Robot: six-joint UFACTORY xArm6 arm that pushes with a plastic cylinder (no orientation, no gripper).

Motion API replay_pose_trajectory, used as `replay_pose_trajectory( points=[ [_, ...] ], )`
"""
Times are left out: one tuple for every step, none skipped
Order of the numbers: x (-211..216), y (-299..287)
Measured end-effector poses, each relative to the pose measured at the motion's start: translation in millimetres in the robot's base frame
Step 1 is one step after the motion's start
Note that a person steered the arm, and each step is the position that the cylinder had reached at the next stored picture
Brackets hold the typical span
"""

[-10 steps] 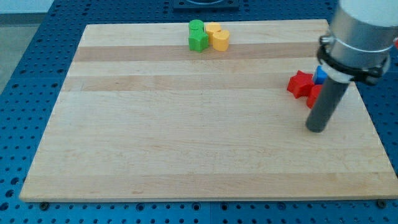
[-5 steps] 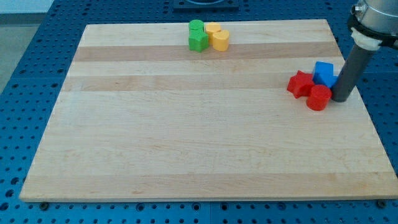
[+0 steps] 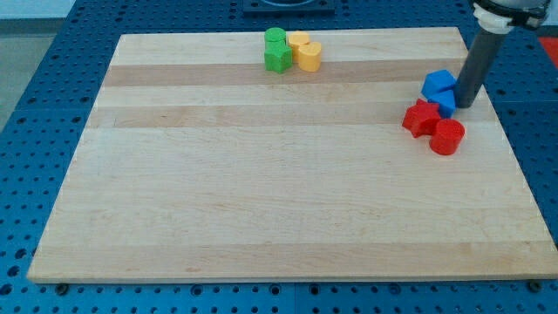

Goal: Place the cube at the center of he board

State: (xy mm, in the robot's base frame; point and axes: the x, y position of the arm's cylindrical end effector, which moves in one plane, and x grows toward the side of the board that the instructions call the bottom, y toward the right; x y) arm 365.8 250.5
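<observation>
The blue cube [image 3: 439, 90] sits near the board's right edge, turned at an angle. My tip [image 3: 465, 105] is right against the cube's right side. A red star-shaped block [image 3: 422, 117] touches the cube's lower left. A red cylinder [image 3: 448, 137] lies just below the cube. The wooden board [image 3: 261, 174] fills most of the view.
Two green blocks [image 3: 277, 49] and two yellow blocks [image 3: 304, 50] are clustered at the board's top edge, near the middle. A blue perforated table [image 3: 35, 78] surrounds the board.
My tip moved from below the red blocks up the view's right side to the cube's right. The blue cube has shifted left and up and rotated.
</observation>
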Motion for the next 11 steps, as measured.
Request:
replay_pose_trajectory(
  points=[
    [-15.2,0.7],
    [-32.2,0.7],
    [-49.6,0.7],
    [-50.5,-9.8],
    [-47.3,-35.3],
    [-42.6,-63.7],
    [-28.6,-94.2],
    [-18.8,-119.1],
    [-9.4,-139.0],
    [-5.3,-157.6],
    [3.6,-173.0]
  ],
)
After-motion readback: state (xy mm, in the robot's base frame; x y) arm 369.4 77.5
